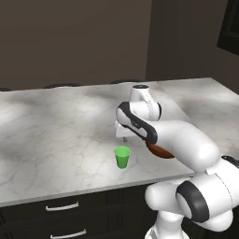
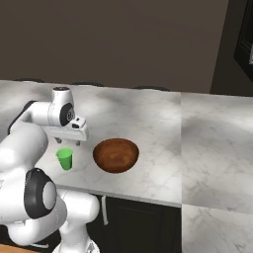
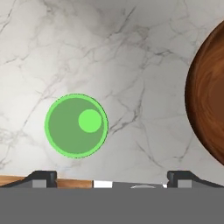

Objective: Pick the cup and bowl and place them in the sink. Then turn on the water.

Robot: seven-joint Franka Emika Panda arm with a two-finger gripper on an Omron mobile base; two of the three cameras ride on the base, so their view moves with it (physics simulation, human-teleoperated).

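open hand (image 2: 71, 143) above cup (image 2: 64, 158) — bowl (image 2: 116, 154) beside, seemingly apart

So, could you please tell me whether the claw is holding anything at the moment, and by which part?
Nothing is held. The claw is open above the counter, with the cup upright below it and the bowl beside it.

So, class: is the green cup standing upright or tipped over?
Upright. The cup stands on its base on the counter, and the hand view looks straight down into its round open mouth.
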